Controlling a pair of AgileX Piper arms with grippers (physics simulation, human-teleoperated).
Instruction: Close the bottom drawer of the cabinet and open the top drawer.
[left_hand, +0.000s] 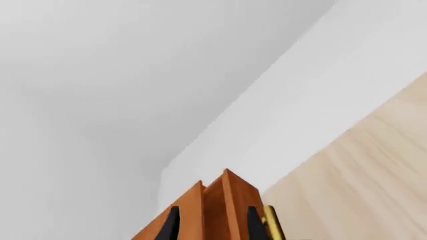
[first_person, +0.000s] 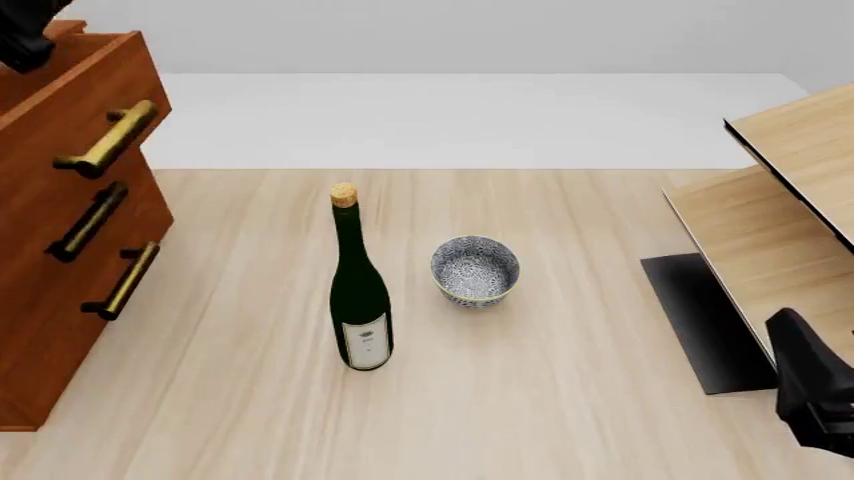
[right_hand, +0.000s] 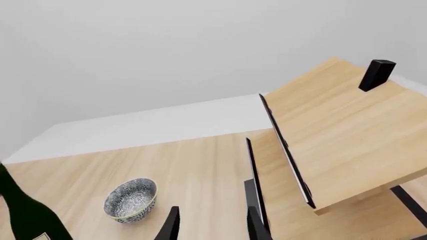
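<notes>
Bright, even light; sharp renders, faint shadows.

Cabinet at left, bottle and bowl mid-surface, shelf unit at right.

The cabinet (first_person: 60, 230) shows three brass-handled drawers; the top drawer (first_person: 83, 95) juts out past the middle one, and the bottom drawer (first_person: 80, 320) sits flush. A corked dark bottle (first_person: 358, 290) stands upright just beside a patterned bowl (first_person: 474, 270) on the pale wood surface (first_person: 534, 400). The right arm (first_person: 814, 395) shows at the lower right edge.
</notes>
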